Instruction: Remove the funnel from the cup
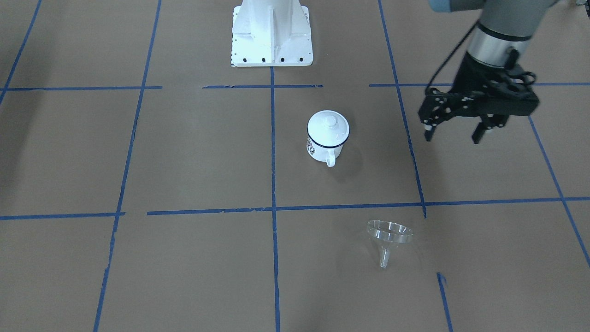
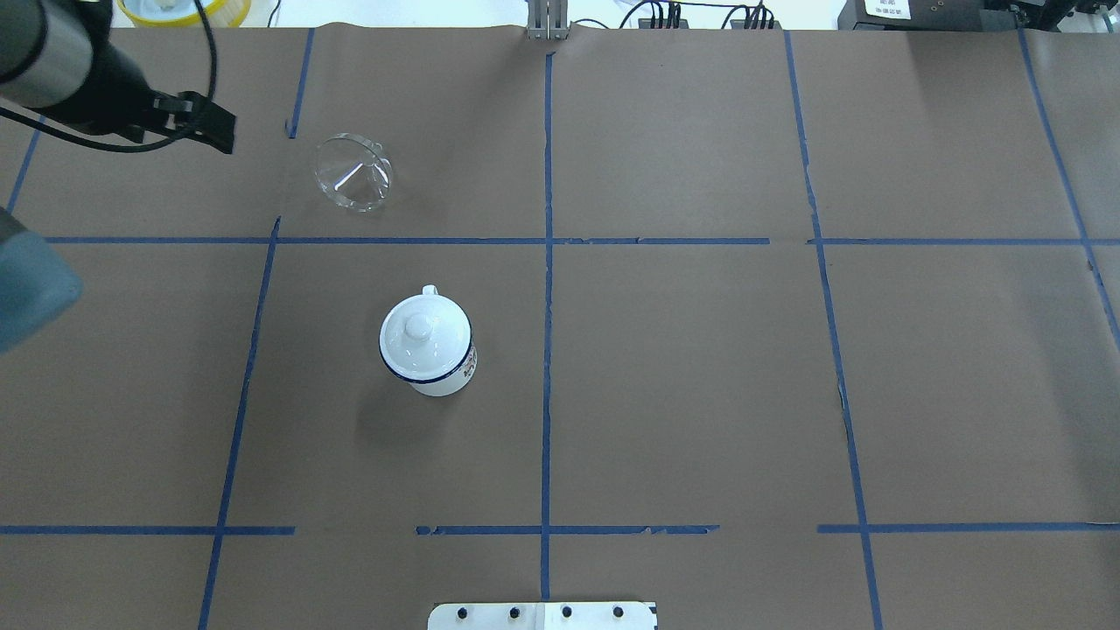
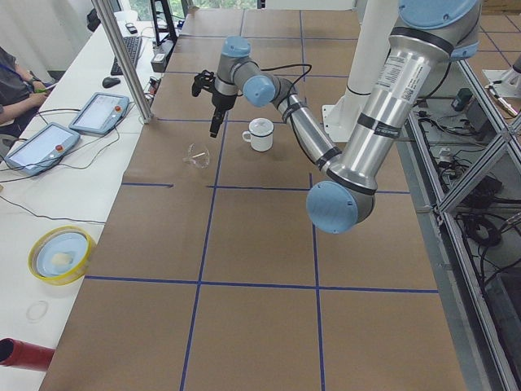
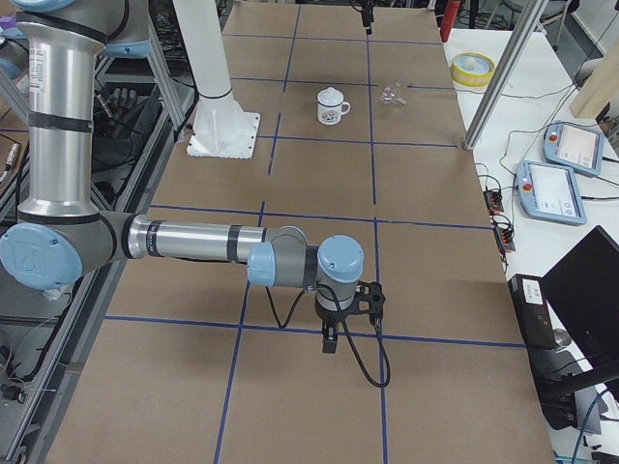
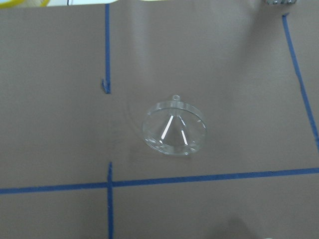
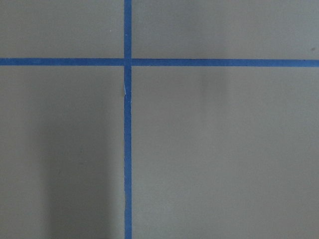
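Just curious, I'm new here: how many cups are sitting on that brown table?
1. The cup, its lid on, stands near the middle; the funnel lies apart from it.

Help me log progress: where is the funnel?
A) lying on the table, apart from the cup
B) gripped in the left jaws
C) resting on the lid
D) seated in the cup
A: the funnel lies on the table, clear of the cup; the left gripper has its jaws open and empty.

No legible text, label or number anywhere; dark print on the cup (image 1: pixel 319 150) too small.
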### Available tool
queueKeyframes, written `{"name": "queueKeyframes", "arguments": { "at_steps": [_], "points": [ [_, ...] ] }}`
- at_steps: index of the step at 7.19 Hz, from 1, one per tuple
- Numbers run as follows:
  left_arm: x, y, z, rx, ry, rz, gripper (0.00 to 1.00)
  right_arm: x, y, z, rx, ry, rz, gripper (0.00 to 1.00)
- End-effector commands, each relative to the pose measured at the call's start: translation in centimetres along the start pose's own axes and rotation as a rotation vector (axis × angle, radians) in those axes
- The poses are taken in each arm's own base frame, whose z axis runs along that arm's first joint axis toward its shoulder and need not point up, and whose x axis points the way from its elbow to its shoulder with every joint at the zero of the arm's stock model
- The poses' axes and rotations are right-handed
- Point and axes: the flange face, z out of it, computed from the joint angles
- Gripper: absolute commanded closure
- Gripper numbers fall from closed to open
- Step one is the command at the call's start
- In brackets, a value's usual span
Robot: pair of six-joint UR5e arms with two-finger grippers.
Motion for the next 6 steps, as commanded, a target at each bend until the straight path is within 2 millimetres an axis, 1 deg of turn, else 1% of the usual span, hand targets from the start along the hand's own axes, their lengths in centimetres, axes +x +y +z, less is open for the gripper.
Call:
{"name": "queueKeyframes", "arguments": {
  "at_steps": [1,2,3,4,5,6],
  "points": [
    [-18.9,0.5,2.0,-0.068,0.005,0.066,0.0,0.0,0.0,0.0,0.0,0.0,0.0,0.0],
    [-25.5,1.0,3.4,-0.111,-0.039,0.066,0.0,0.0,0.0,0.0,0.0,0.0,0.0,0.0],
    [-31.9,2.2,3.3,-0.135,-0.07,0.094,0.0,0.0,0.0,0.0,0.0,0.0,0.0,0.0],
    [-37.4,5.3,3.5,-0.172,-0.087,0.112,0.0,0.0,0.0,0.0,0.0,0.0,0.0,0.0],
    [-40.7,8.2,3.3,-0.194,-0.094,0.106,0.0,0.0,0.0,0.0,0.0,0.0,0.0,0.0],
    [-42.8,11.1,3.4,-0.217,-0.096,0.065,0.0,0.0,0.0,0.0,0.0,0.0,0.0,0.0]
  ]
}}
